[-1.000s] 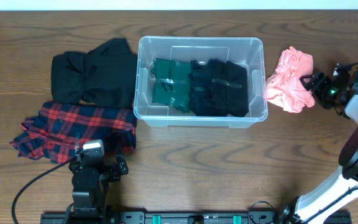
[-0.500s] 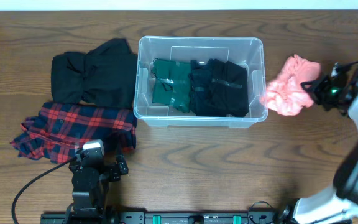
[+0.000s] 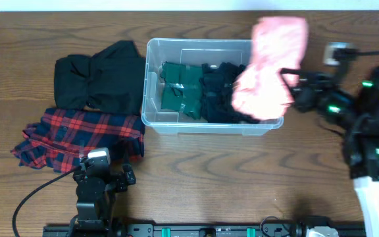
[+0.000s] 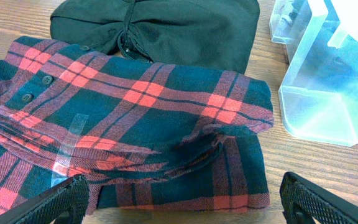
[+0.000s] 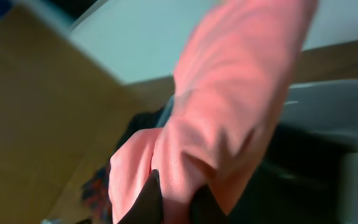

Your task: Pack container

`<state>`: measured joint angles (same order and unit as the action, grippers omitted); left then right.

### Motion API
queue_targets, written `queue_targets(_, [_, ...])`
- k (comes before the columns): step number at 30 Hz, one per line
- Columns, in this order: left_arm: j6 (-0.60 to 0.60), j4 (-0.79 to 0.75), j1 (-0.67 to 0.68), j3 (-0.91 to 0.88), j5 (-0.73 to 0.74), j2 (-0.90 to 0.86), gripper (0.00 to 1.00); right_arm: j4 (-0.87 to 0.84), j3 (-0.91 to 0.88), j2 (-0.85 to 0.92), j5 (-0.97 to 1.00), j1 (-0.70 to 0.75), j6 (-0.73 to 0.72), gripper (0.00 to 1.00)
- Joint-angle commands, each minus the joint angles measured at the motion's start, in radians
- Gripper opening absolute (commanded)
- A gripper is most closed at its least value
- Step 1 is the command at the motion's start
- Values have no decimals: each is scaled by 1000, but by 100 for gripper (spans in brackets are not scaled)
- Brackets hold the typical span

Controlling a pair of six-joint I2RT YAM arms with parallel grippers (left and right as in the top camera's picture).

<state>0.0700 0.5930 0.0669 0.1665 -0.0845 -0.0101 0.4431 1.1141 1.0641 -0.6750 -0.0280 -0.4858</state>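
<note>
Lying leftmost are a black garment [image 3: 97,76] and a plaid shirt [image 3: 77,135], with the left gripper [image 4: 185,198] spread wide and empty over the shirt. In the middle sits the container [image 3: 151,85], mouth up, long axis running left-right, with green clothes [image 3: 179,89] and black clothes [image 3: 219,92] folded inside. Any writing is too small to read. Over its right end hangs a pink garment [image 3: 268,72], pinched in the closed right gripper [image 3: 293,93].
</note>
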Motion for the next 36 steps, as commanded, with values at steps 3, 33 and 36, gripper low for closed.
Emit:
queue_targets(3, [-14, -5, -5, -14, -5, 7, 98, -167, -3, 174, 175, -258, -176, 1])
queue_targets(33, [-14, -5, -5, -14, -5, 7, 98, -26, 137, 585, 314, -259, 71, 59])
queue_targets(36, [-14, -5, -5, -14, -5, 7, 98, 152, 234, 458, 367, -200, 147, 65])
